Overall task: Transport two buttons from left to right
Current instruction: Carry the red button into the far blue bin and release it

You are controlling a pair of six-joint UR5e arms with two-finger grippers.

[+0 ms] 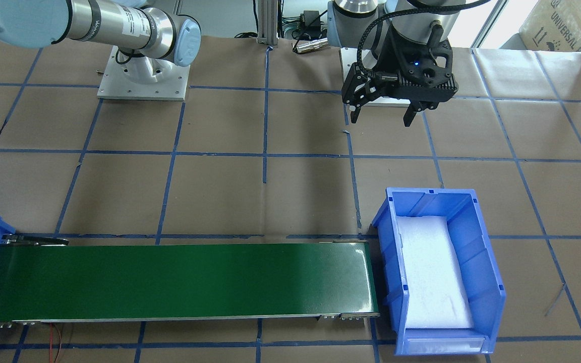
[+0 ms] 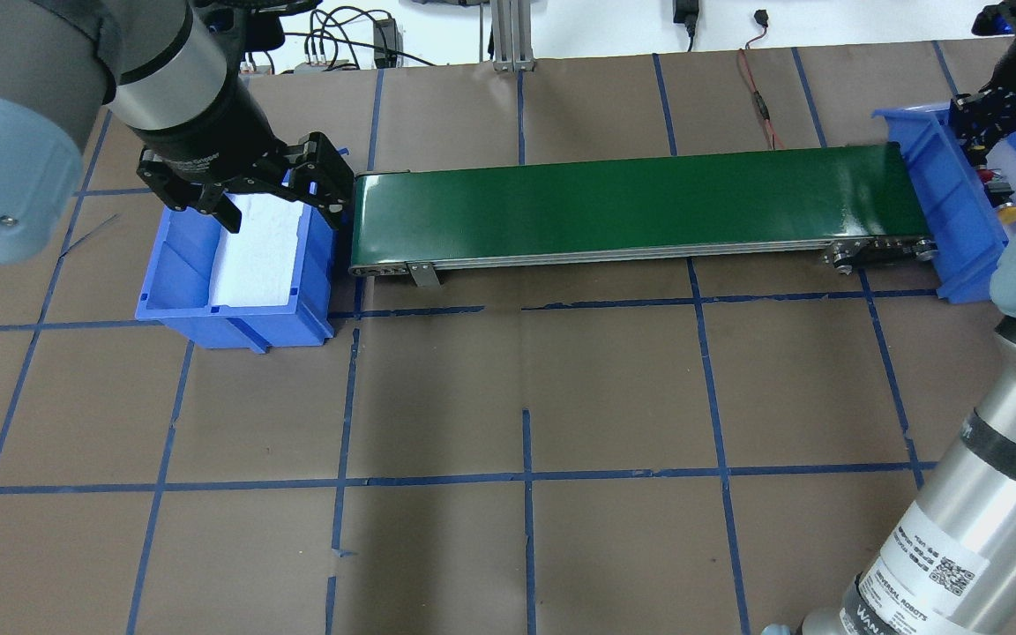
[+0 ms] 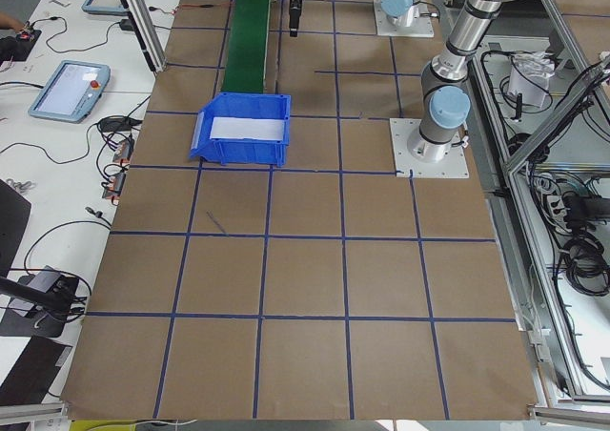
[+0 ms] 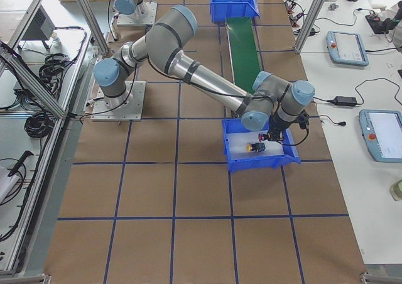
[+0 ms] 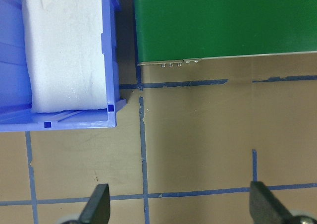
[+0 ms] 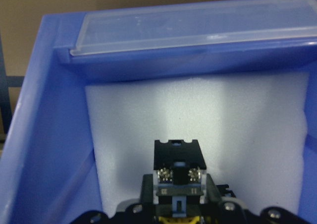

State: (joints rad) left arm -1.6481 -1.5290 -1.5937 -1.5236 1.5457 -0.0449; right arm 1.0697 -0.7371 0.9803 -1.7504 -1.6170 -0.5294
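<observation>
Your left hand [image 1: 382, 119] hung spread wide above the table [image 1: 295, 191], near the left blue bin [image 1: 487, 262]. The right hand [image 4: 272, 136] sat down inside the right blue bin [image 4: 257, 164]; it was pinching a button. The yellow button [image 4: 254, 147] lay on the foam just beside it. The red button [image 4: 264, 137] was only a speck against the hand.

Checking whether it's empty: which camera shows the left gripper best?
Exterior front-facing: the left gripper hangs in full view, open and empty, above bare table. Overhead shows it from behind, by the blue bin. The left wrist view catches only its fingertips; exterior left shows it tiny and far.
</observation>
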